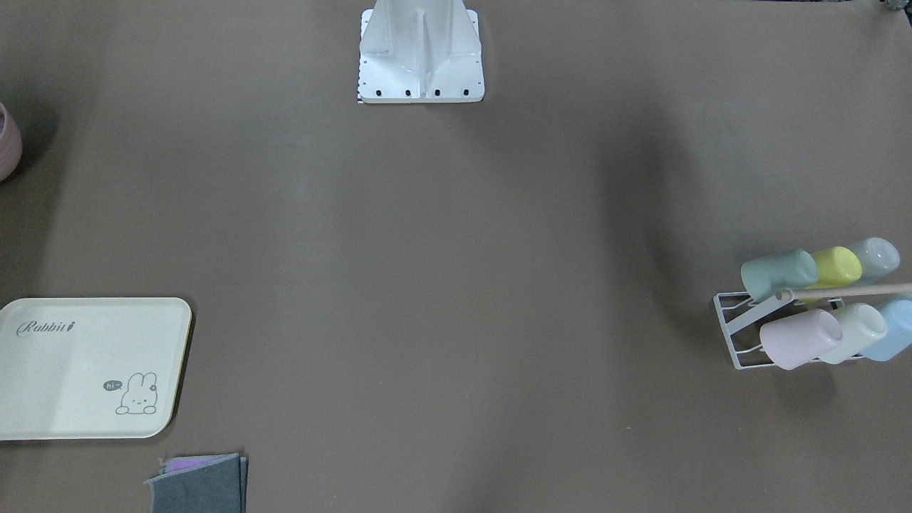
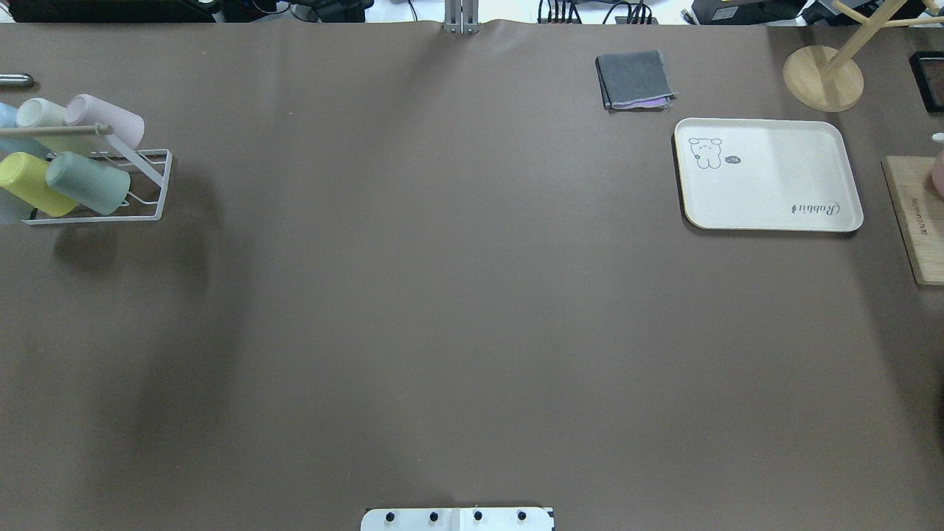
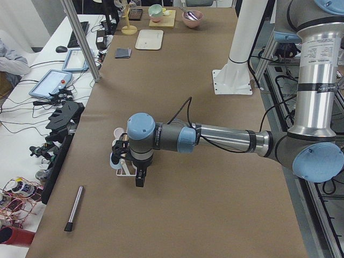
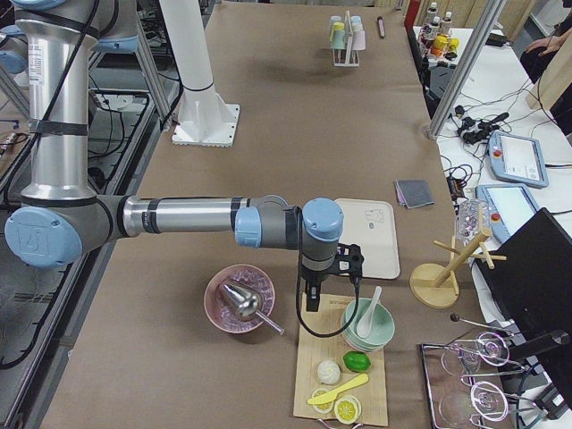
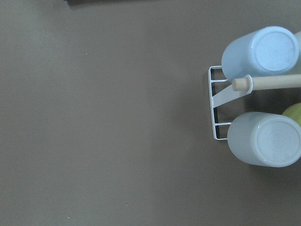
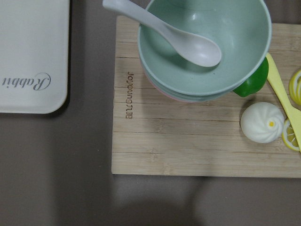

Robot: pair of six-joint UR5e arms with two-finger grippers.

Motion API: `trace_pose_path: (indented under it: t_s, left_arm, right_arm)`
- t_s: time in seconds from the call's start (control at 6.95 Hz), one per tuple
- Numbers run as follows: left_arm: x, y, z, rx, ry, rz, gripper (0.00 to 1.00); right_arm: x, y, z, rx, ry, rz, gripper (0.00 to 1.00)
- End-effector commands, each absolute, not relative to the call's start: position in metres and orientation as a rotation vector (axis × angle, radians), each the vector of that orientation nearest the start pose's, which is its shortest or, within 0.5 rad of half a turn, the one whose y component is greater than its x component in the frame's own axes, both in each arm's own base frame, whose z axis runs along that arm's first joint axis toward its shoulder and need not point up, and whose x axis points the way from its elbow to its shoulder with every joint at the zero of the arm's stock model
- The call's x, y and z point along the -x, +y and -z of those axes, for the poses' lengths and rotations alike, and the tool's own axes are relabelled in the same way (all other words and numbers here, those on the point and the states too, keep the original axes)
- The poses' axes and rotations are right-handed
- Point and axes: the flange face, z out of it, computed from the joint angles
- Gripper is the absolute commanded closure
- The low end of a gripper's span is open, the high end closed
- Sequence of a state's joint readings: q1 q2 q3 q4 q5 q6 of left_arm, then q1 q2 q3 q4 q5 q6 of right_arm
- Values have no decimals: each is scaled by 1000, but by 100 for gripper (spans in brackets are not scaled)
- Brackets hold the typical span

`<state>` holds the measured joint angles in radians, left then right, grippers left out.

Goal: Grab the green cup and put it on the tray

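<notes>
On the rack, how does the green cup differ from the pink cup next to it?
The green cup is sage, the pink cup pale pink. The green cup sits on the rack in the row nearer the robot, the pink cup in the farther row. Both lean tilted, each at its row's end toward the table's middle.

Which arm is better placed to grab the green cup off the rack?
Left. The left gripper hovers beside the cup rack holding the green cup; the right gripper is far off, over the cutting board by the tray.
</notes>
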<state>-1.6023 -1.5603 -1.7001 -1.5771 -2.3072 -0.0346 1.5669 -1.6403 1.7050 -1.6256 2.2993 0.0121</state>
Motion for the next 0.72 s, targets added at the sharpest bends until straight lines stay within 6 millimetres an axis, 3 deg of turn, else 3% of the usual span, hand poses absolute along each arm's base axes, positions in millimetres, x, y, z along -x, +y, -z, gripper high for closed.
trace_pose_path:
  t_s: [0.0,0.14,0.29,0.58]
  left_arm:
    - [80,-494,-605,-102,728,38,1]
    - [80,-498,-605,-99,727,46,1]
    - [81,-509,-591,-126,725,35,1]
    - [68,-523,-518,-266,713,-61,1]
  right_arm:
    - [-65,-468,-634,-3,-730,-3,0]
    - [-65,-471,-632,-6,-729,-1,0]
    - [-65,-469,-633,-8,-729,-1,0]
    - [-64,-471,-634,-7,-724,-1,0]
